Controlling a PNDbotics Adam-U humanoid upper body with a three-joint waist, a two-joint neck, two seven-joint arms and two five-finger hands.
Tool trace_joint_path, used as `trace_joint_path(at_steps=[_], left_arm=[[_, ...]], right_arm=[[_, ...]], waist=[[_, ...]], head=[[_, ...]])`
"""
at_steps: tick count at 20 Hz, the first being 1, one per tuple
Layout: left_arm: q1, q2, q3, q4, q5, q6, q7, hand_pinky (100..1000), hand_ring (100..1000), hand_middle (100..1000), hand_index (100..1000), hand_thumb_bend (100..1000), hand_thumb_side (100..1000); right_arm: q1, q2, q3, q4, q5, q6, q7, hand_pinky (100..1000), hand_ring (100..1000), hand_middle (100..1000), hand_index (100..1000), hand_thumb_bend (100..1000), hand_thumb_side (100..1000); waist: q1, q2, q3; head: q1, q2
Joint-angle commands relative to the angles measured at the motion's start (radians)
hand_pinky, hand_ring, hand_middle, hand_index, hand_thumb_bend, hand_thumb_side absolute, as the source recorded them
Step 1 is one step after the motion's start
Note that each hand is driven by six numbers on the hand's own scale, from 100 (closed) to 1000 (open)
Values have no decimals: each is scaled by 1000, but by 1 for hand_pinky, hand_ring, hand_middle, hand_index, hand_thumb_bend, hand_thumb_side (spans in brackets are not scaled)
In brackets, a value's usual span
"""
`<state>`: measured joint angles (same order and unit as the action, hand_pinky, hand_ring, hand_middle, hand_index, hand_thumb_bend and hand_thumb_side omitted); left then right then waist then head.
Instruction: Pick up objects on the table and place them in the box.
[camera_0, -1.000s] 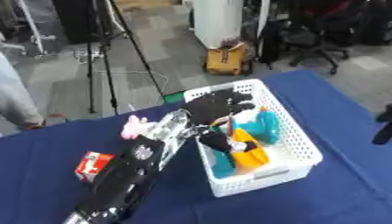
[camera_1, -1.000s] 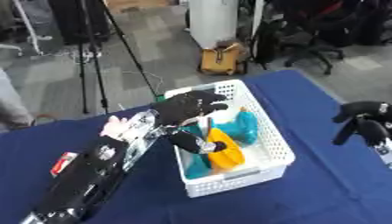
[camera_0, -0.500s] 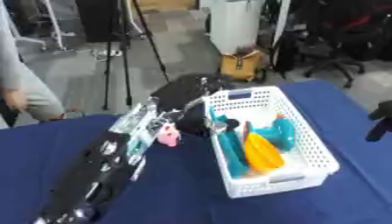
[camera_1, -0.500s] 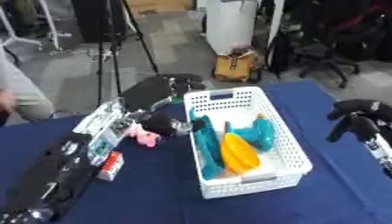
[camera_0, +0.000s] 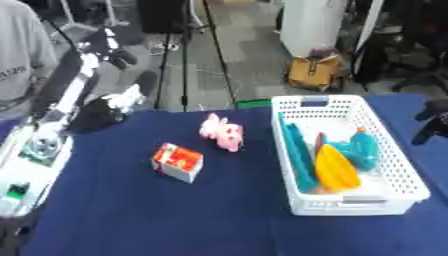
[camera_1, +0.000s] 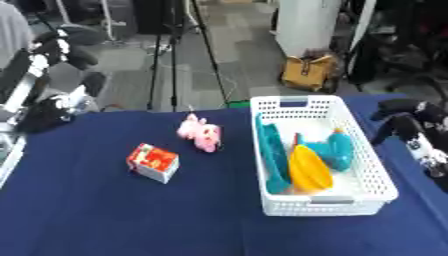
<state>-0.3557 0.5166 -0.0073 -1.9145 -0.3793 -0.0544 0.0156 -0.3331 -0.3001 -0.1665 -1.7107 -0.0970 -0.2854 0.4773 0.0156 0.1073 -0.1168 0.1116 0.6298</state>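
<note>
Pink toy (camera_0: 221, 132) and red-and-white carton (camera_0: 178, 162) lying on the blue tabletop (camera_0: 131, 215), left of the white box (camera_0: 391, 165) that already holds teal and orange items; carton set askew, just nearer than the toy. Left hand (camera_1: 54, 44) raised at far left, well apart from both and up-left of them, yet closer than the right hand (camera_1: 404, 117), which hangs beyond the box's right wall. Fingers of both hands seemingly curled on nothing, though not clearly resolved.

black hand (camera_1: 404, 121), white-silver forearm (camera_0: 39, 150)
</note>
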Motion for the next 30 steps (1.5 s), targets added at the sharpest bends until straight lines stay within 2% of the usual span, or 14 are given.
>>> trace_joint_path(at_steps=[1,3,9,15,30], left_arm=[[23,-15,33,-26,27,19,13,585,623,818,849,327,905],[38,-34,32,-21,34,18,2,580,621,823,857,288,946],[71,-79,30,-3,56,11,-22,568,617,828,864,248,1000],[84,-118,17,22,71,1,-38,567,619,833,868,227,1000],[93,-135,13,30,63,-7,-57,575,620,833,867,214,1000]], right_arm=[[-12,-26,-10,-8,7,-3,-8,497,485,624,780,149,609],[-14,-25,-9,-8,7,-4,-8,496,485,624,780,149,609],[-16,-21,-7,-5,7,-4,-4,495,484,623,780,148,610],[-16,-21,-11,-5,10,-3,-6,495,483,623,780,147,610],[-15,-17,-14,-6,9,-5,-10,495,482,623,780,151,608]], waist=[[-7,-6,12],[-10,-3,17],[-11,7,17],[-7,15,19],[-14,16,8]], head=[[0,21],[-1,30],[-2,35],[-3,39],[-6,34]])
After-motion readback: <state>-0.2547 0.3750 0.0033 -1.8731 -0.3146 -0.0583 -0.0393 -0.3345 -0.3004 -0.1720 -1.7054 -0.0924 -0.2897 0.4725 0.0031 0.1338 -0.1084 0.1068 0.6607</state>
